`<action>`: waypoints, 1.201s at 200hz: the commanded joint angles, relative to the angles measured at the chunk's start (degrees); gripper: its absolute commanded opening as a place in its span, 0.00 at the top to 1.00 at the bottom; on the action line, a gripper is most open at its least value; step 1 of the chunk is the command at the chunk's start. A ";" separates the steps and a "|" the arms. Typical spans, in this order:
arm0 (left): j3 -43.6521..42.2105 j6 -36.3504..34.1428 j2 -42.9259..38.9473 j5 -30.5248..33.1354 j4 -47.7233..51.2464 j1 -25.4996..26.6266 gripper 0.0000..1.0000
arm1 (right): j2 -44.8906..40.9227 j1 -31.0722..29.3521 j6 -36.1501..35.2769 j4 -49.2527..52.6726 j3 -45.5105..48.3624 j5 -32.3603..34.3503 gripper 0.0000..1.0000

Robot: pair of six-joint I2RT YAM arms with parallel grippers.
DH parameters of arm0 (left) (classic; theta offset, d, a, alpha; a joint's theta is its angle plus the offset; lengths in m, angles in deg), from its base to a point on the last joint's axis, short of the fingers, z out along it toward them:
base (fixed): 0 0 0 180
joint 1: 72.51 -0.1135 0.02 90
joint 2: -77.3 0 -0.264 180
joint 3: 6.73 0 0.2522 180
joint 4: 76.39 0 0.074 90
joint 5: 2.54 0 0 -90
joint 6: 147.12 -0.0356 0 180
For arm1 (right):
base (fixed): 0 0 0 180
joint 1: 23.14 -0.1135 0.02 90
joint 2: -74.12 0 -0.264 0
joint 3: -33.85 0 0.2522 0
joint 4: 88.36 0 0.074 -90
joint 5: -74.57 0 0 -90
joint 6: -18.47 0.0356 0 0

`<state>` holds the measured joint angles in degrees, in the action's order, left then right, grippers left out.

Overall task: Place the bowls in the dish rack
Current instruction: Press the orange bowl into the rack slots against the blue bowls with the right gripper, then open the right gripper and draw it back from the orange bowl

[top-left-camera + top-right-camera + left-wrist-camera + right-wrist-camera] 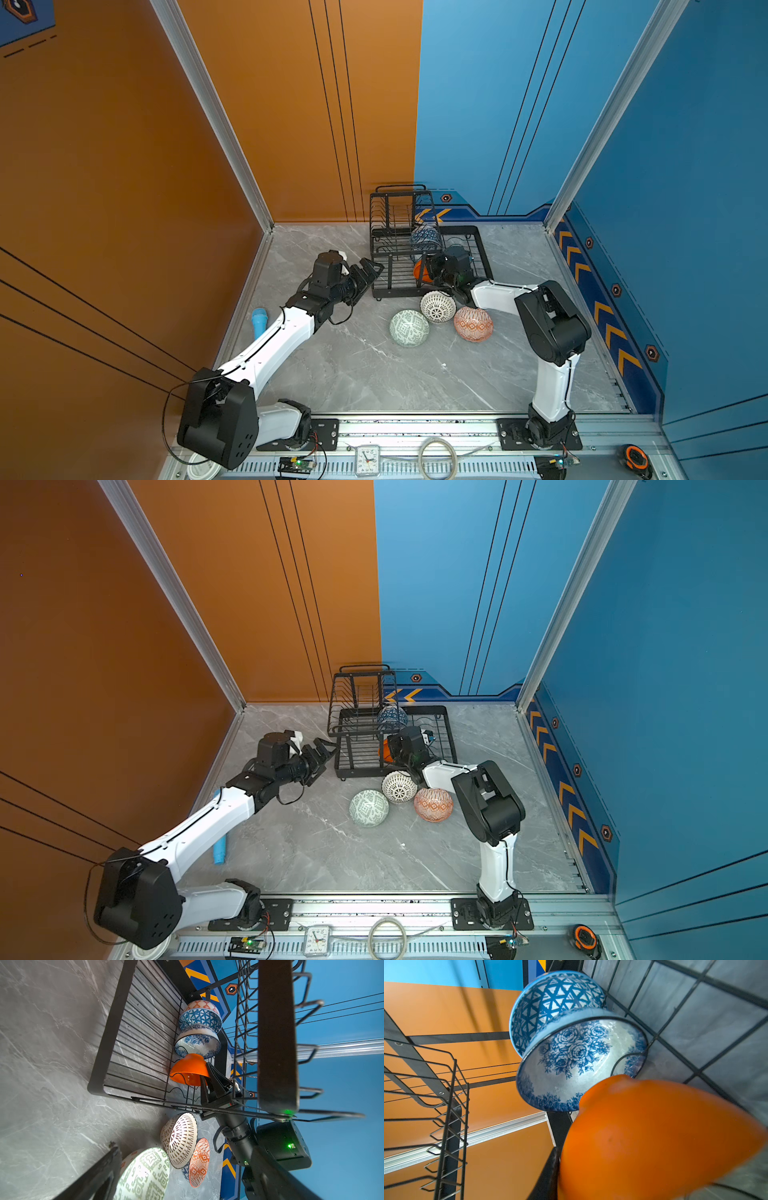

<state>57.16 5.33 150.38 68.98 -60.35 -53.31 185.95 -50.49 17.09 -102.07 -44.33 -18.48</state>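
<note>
The black wire dish rack (384,291) (351,773) stands at the back. On edge in its base tray are a blue geometric bowl (424,241) (550,1001), a white and blue floral bowl (197,1043) (571,1059) and a plain orange bowl (419,270) (187,1070). My right gripper (426,272) (205,1071) is opening at the orange bowl's rim. On the table in front lie the pale green bowl (409,328), the white-black lattice bowl (437,306) and the orange-white diamond bowl (473,324). My left gripper (372,268) (326,748) is open and empty by the rack's left side.
A light-blue cylinder (258,322) lies under the left arm near the left wall. The rack's raised slotted shelf (395,212) is above the tray's left half. A clock (367,459), a coiled cable (437,459) and a tape measure (636,457) sit on the front rail.
</note>
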 commanded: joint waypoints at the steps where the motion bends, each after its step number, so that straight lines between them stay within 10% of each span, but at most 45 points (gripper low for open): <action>1: 0.18 -0.65 0.04 -0.41 -0.53 0.33 0.02 | -1.52 0.55 0.41 1.56 1.24 -0.21 0.73; 240: 1.42 -0.80 0.48 -0.01 -0.35 1.43 0.02 | -6.69 3.00 0.21 0.15 5.05 -1.61 0.40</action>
<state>57.18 5.31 150.38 68.98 -60.35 -52.55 181.69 -48.07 17.33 -102.48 -40.03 -19.83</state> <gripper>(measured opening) 0.979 0.571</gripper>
